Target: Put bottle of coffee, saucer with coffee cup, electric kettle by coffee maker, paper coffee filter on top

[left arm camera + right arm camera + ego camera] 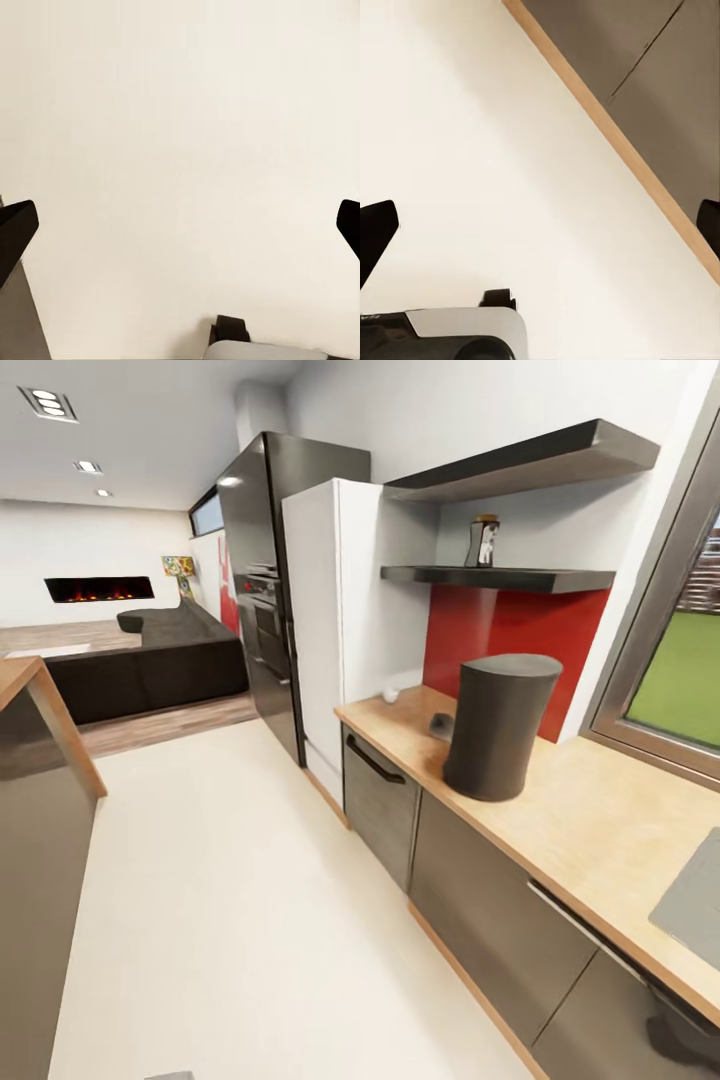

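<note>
The coffee maker (497, 725), a tall dark cylinder seen from its back, stands on the kitchen countertop (590, 810). Above it, the bottle of coffee (485, 541) stands on the lower kitchen shelf (520, 578), under a second black shelf (530, 458). A small white item (400, 686) lies at the counter's far end; I cannot tell if it is the cup or the saucer. My left gripper (180, 225) hangs open over pale floor. My right gripper (540, 225) is open too, over the floor beside the cabinets' tan plinth (615, 135). The kettle is out of view.
A tall white cabinet (340, 620) and a black oven tower (262, 580) stand beyond the counter. A grey inset (695, 900) sits in the worktop at the near right. A wood-topped island (35, 760) stands left. Pale floor (230, 900) runs between them.
</note>
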